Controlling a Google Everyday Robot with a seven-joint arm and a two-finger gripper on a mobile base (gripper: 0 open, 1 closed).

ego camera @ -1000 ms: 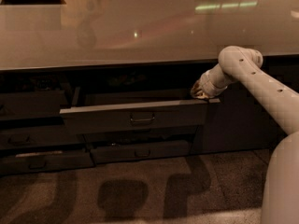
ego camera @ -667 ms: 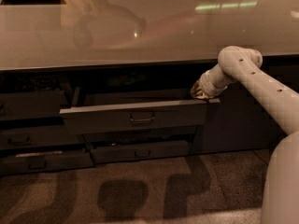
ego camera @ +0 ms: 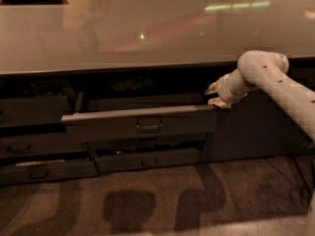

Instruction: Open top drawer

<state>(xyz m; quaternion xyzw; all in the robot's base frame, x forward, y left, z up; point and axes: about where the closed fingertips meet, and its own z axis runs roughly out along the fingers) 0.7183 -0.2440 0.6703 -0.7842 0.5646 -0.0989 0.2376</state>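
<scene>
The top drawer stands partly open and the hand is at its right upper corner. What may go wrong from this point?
1. The hand sits at the right end of the top drawer front, far from the central handle; pulling there may skew and jam it.
2. It seems to rest only on the thin upper edge, so it may slip off.
3. The countertop hangs just above; lifting the hand may strike it.

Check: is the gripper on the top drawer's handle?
No, the gripper sits at the right upper corner of the top drawer, away from its handle.
</scene>
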